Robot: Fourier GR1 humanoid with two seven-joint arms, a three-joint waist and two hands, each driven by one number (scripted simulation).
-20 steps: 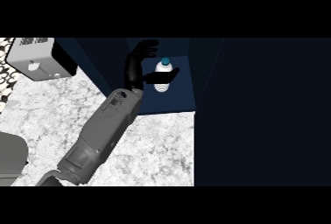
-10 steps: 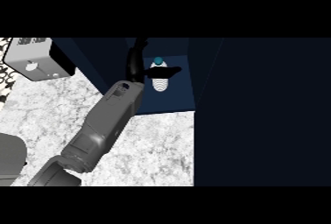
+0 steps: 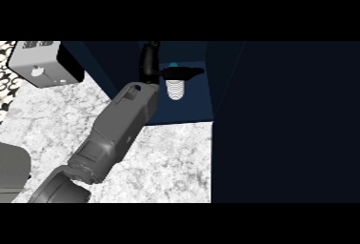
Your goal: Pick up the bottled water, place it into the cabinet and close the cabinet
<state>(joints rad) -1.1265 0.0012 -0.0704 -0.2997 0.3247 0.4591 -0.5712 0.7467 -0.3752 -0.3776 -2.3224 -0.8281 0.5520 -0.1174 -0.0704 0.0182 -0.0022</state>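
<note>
The bottled water (image 3: 174, 90), white and ribbed with a teal cap, stands upright inside the dark blue cabinet (image 3: 190, 112), on its floor around the middle. My left hand (image 3: 148, 62) is just left of the bottle, at the end of the grey forearm (image 3: 119, 128) that reaches in from the lower left. One black digit lies across the bottle's neck, and the rest of the hand points up into the dark, partly hidden. The right hand does not show.
The cabinet's open door (image 3: 288, 119) fills the right side as a tall dark panel. A grey box-shaped appliance (image 3: 42, 64) stands on the marble counter (image 3: 162, 162) at the top left. A rounded grey shape (image 3: 13, 169) sits at the left edge.
The forearm has slid a little deeper into the cabinet. The black digit that crossed the bottle's middle now crosses its neck; the bottle has barely shifted.
</note>
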